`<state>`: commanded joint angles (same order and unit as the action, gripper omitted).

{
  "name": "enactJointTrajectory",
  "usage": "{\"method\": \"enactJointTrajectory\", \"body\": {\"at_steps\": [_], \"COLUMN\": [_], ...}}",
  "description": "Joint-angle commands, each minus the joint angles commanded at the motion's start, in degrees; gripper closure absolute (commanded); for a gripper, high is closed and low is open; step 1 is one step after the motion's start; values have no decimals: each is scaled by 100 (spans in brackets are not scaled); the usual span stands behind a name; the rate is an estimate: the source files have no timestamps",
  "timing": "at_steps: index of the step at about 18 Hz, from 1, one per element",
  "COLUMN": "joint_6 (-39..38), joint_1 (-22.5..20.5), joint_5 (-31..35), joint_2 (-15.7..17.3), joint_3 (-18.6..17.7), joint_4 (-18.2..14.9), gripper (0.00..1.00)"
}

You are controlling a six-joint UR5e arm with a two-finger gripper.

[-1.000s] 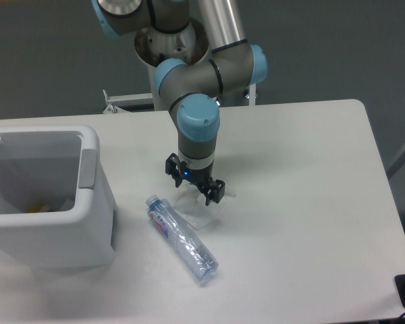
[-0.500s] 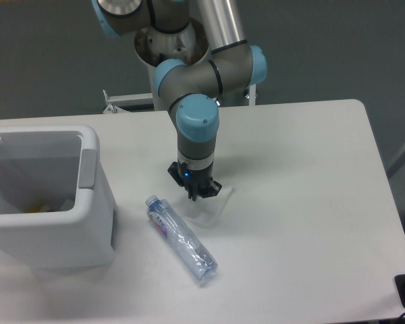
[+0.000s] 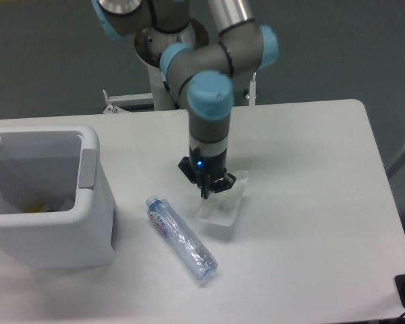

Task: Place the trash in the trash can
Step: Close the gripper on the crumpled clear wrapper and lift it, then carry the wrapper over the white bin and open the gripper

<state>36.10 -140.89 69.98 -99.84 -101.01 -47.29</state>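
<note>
The gripper (image 3: 207, 194) is pinched closed on the upper edge of the wrapper (image 3: 221, 212), which hangs just right of the bottle (image 3: 181, 237) and well right of the trash can (image 3: 88, 196). The wrapper looks featherlight, limp and slippery, so a firm pinch on a bunched fold suits it; the crushed bottle seems light but springy, best grasped across its middle

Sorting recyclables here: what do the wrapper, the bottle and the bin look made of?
Wrapper: thin translucent plastic film, probably; the table shows through it. Bottle: clear, thin, dented plastic with a blue cap and printed label. Bin: thick white moulded plastic, matte, with rounded corners and a grey tab.
</note>
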Motion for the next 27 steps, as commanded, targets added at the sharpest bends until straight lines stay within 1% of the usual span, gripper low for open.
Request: {"method": "enactJointTrajectory", "body": {"at_steps": [1,2,4,5,6,8,10,12,13,15,17,21,23,25,26,27], "joint_6": [-885,-1364,-2094,-2577,-2877,-3204,-3319,-3442,-3495,-3487,-3496,-3478,-3443,-3425,-3425,-3417], "joint_1": [17,9,61,105,132,350,666,1018,1202,1764,2038,2574,2689,2777,2804,2812], "joint_5": [-37,-63,-247,-257,-257,-257,-257,-230,-239,-222,-248,-248,-248,-248,-248,-248], "joint_2": [17,26,114,306,421,641,851,966,975,958,958,827,739,668,633,624], "joint_3": [412,633,1020,1126,1171,1198,1137,1110,1066,1031,1013,785,688,627,618,618], "joint_4": [0,0,0,0,9,0,0,0,0,0,0,9,26,35,35,35], "gripper": [100,100,100,100,100,100,100,100,100,100,100,100,100,93,75,65]}}
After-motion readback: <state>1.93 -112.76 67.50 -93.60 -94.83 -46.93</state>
